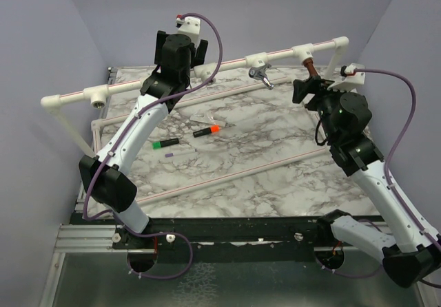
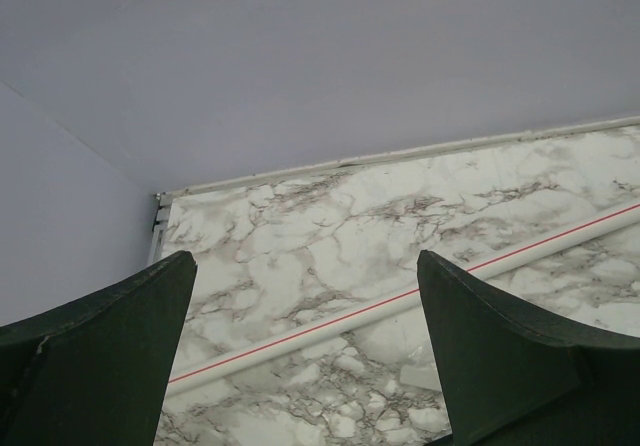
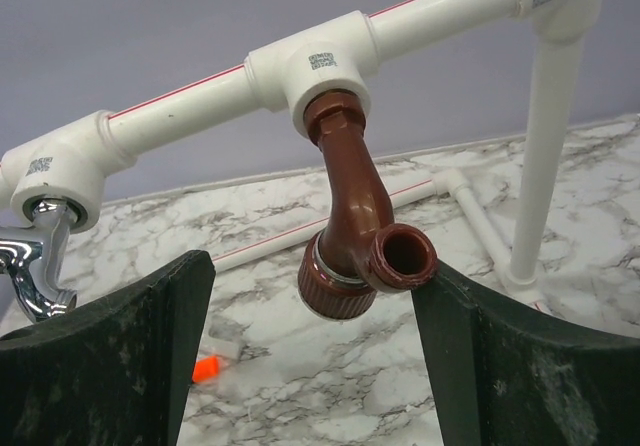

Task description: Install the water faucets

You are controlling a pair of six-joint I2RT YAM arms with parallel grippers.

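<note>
The copper-coloured faucet (image 3: 352,206) hangs screwed into a white tee fitting (image 3: 318,64) on the raised pipe rail; it also shows in the top view (image 1: 310,69). My right gripper (image 3: 315,266) is open around it, with the right finger (image 3: 500,356) close against the spout mouth and the left finger well clear. The chrome faucet (image 1: 260,75) hangs from the neighbouring tee and shows at the left edge of the right wrist view (image 3: 30,261). My left gripper (image 2: 307,256) is open and empty, held high at the rail's back left (image 1: 178,51).
The white pipe frame (image 1: 138,83) runs across the back, with an open tee (image 1: 96,99) at the left and lower pipes (image 2: 400,301) on the marble table. Marker pens with orange (image 1: 207,131) and green (image 1: 165,143) caps lie mid-table.
</note>
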